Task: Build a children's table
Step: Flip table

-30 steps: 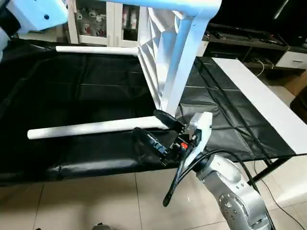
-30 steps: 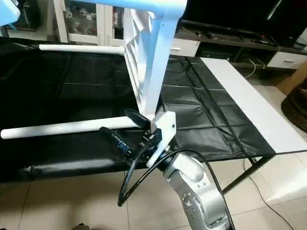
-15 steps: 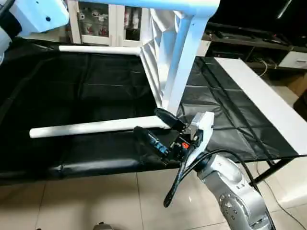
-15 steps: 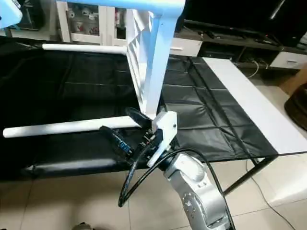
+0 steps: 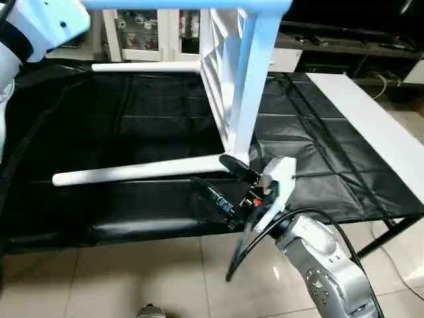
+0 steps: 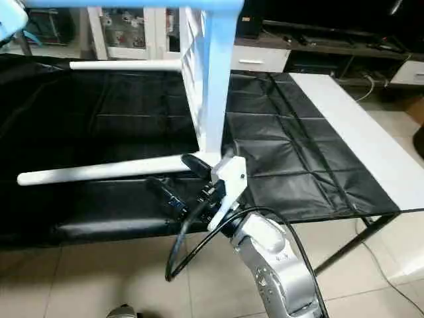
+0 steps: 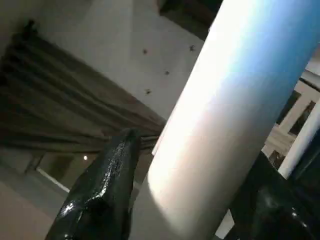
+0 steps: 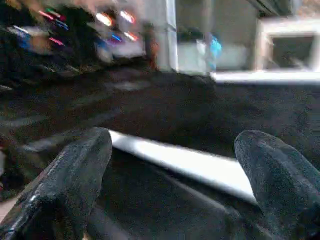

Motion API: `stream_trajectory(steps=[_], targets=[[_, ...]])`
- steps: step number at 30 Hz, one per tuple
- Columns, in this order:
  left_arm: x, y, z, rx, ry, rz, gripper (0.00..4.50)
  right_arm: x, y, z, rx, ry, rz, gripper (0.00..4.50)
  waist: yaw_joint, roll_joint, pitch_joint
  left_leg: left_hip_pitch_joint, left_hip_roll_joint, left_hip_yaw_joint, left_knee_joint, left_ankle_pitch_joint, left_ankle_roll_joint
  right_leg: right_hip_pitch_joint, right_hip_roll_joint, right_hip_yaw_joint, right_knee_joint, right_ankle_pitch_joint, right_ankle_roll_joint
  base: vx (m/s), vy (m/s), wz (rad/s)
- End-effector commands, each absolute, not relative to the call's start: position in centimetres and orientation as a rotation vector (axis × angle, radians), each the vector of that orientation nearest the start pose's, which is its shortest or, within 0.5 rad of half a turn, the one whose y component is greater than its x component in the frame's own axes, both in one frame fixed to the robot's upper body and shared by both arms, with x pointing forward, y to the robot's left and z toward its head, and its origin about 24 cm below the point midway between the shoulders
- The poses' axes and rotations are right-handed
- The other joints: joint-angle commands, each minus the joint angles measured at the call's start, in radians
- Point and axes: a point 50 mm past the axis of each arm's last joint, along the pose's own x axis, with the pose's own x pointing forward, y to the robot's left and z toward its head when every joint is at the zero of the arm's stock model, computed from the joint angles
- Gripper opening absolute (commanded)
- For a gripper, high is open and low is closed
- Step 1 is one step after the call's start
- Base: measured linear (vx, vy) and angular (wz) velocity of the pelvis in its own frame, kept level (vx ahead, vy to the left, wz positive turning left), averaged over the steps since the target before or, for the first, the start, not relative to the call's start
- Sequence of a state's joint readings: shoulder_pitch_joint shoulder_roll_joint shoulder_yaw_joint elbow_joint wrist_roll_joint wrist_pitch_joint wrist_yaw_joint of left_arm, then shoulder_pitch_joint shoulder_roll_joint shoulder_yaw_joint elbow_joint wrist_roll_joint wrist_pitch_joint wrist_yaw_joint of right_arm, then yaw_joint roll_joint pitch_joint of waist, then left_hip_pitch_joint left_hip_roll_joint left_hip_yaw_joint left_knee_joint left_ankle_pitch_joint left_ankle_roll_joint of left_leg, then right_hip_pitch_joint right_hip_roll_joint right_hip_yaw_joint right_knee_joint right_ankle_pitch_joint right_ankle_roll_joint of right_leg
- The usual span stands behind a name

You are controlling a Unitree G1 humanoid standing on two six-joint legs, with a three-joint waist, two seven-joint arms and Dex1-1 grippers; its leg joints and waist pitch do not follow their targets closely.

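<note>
Black sheet spread before me, white cabinet behind it, white board at my right, tiled floor below

Open black mat lay between the two horizontal legs, the near leg and far leg. The upended tabletop walled off that bay's right side. Right gripper, fingers spread wide, was short of the near leg's socket end.

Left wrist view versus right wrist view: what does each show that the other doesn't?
Left wrist: the left gripper closed around the raised leg, which fills the gap between its fingers. Right wrist: the right gripper open, the lower leg lying on the black cloth beyond its fingers. Both: a white tube leg framed by two black fingers.
</note>
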State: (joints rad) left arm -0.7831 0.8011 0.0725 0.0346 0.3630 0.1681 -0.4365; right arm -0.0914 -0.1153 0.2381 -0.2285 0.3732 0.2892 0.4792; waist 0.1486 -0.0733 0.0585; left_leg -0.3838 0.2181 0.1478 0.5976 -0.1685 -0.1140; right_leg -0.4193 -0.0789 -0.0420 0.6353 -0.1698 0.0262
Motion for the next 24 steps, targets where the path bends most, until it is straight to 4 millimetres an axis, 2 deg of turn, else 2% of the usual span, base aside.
stream_trajectory(steps=[1,5,6,7,8,10,16,17,18,19,21,22,24], targets=[[31.3,26.0,32.3,0.747,-0.48,0.118,2.36,25.4,-8.6,8.3,0.209,0.024,0.731,4.33,-0.003,0.01,-0.06,0.024,0.001,0.008,-0.084,-0.362,-0.073,0.022,-0.049,0.031,-0.083,-0.375,-0.123,0.0,0.0,0.0],[31.0,25.6,32.7,0.699,-0.507,0.104,2.36,26.4,-9.3,8.1,0.231,0.041,0.652,4.47,-0.002,0.009,-0.062,0.02,0.0,0.009,-0.084,-0.337,-0.068,0.026,-0.047,0.03,-0.076,-0.343,-0.127,0.0,0.0,0.0],[31.0,25.5,32.8,0.685,-0.517,0.099,2.36,26.6,-9.4,8.1,0.239,0.041,0.639,4.5,-0.001,0.007,-0.062,0.021,0.001,0.01,-0.084,-0.328,-0.068,0.025,-0.047,0.029,-0.075,-0.334,-0.126,0.0,0.0,0.0],[31.0,25.5,32.8,0.682,-0.519,0.098,2.36,26.7,-9.4,8.1,0.241,0.041,0.636,4.5,0.0,0.009,-0.063,0.023,0.001,0.011,-0.082,-0.324,-0.068,0.024,-0.047,0.03,-0.074,-0.323,-0.126,0.0,0.0,0.0],[30.9,25.4,32.9,0.667,-0.523,0.098,2.36,27.0,-9.6,8.2,0.26,0.034,0.618,4.5,0.001,0.006,-0.063,0.02,0.0,0.011,-0.083,-0.316,-0.067,0.027,-0.047,0.029,-0.074,-0.316,-0.125,0.0,0.0,0.0],[30.9,25.4,32.9,0.667,-0.523,0.098,2.36,27.0,-9.6,8.2,0.26,0.034,0.618,4.5,0.005,0.01,-0.065,0.023,0.0,0.012,-0.083,-0.306,-0.071,0.027,-0.044,0.028,-0.072,-0.281,-0.123,0.0,0.0,0.0],[30.8,25.4,32.9,0.658,-0.526,0.096,2.36,27.2,-9.8,8.3,0.275,0.03,0.607,4.5,0.006,0.002,-0.068,0.021,0.0,0.012,-0.084,-0.304,-0.077,0.033,-0.044,0.027,-0.069,-0.252,-0.119,0.0,0.0,0.0],[30.7,25.4,33.0,0.622,-0.532,0.101,2.36,28.3,-10.2,8.9,0.34,-0.006,0.583,4.5,0.005,-0.008,-0.067,0.02,0.0,0.013,-0.083,-0.297,-0.073,0.034,-0.044,0.028,-0.071,-0.256,-0.116,0.0,0.0,0.0],[30.6,25.5,33.2,0.577,-0.543,0.104,2.36,30.3,-10.9,9.2,0.435,-0.015,0.505,4.5,0.0,-0.004,-0.07,0.021,0.0,0.01,-0.083,-0.304,-0.073,0.033,-0.049,0.027,-0.066,-0.267,-0.124,0.0,0.0,0.0],[30.6,25.5,33.2,0.574,-0.543,0.104,2.36,30.4,-11.0,9.2,0.441,-0.016,0.5,4.5,-0.006,-0.007,-0.071,0.021,-0.001,0.011,-0.081,-0.296,-0.075,0.032,-0.049,0.026,-0.065,-0.271,-0.129,0.0,0.0,0.0],[30.5,25.5,33.2,0.552,-0.549,0.107,2.36,31.5,-11.3,9.1,0.517,-0.009,0.438,4.5,-0.004,-0.002,-0.071,0.03,0.001,0.019,-0.075,-0.277,-0.072,0.022,-0.048,0.028,-0.066,-0.24,-0.133,0.0,0.0,0.0],[30.4,25.6,33.2,0.545,-0.55,0.109,2.36,31.9,-11.3,9.1,0.549,-0.009,0.419,4.5,-0.004,-0.001,-0.071,0.024,0.0,0.019,-0.077,-0.257,-0.073,0.028,-0.045,0.026,-0.064,-0.22,-0.135,0.0,0.0,0.0],[30.4,25.5,33.2,0.535,-0.548,0.108,2.36,32.6,-10.5,9.2,0.624,-0.02,0.461,4.5,-0.005,0.003,-0.074,0.022,0.0,0.018,-0.076,-0.231,-0.073,0.032,-0.043,0.024,-0.058,-0.177,-0.14,0.0,0.0,0.0]])
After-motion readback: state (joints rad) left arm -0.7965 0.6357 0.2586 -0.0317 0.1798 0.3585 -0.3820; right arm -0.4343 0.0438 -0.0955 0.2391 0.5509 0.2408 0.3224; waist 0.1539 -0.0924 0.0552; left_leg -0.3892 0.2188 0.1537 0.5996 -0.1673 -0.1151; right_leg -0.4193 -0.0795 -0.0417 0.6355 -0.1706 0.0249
